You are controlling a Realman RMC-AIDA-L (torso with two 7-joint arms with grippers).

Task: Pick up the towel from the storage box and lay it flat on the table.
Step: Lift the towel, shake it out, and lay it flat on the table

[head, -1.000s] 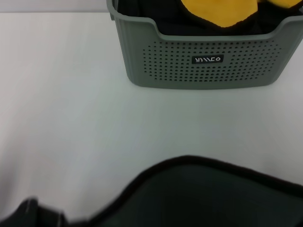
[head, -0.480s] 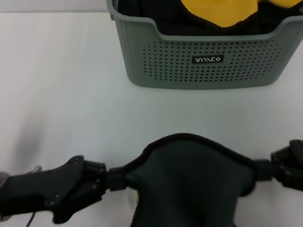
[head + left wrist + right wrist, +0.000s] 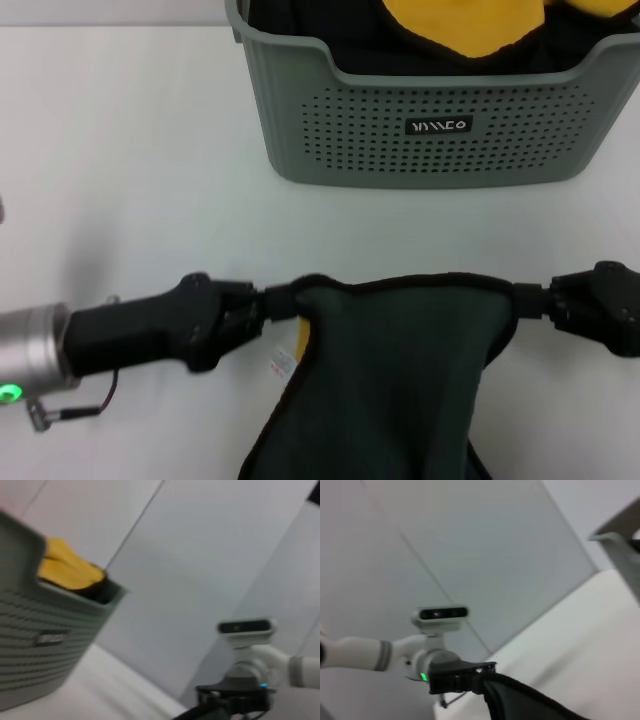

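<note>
The towel (image 3: 400,370) hangs between my 2 grippers, out of the storage box (image 3: 430,150) and above the table (image 3: 130,180). My left gripper (image 3: 270,303) is clamped on 1 top corner and my right gripper (image 3: 528,300) on the other, so the upper hem runs almost straight from one set of jaws to the other. Below that line the cloth drapes down and toward me, with the black edging curling inward on my right gripper's side. A small white tag (image 3: 281,362) and a sliver of yellow show just under my left jaws; I cannot tell what the yellow belongs to.

Half a second ago the top edge bulged up in a rounded hump between my jaws, and a second ago the cloth was only a slack dark mass with neither corner pulled out. Now my hands have spread wider and come down, and the hem is taut. I judge that means the pick-up is done and the towel is opened enough to lay; what remains is lowering it so the hanging part meets the table first and the rest follows without folding.

The storage box sits beyond my jaws, well apart from the towel, its dotted front and dark label facing me. Inside it I see yellow cloths (image 3: 460,25) with black edging lying over something dark. From my right wrist, the left gripper (image 3: 482,680) shows gripping the towel's corner (image 3: 520,697).
</note>
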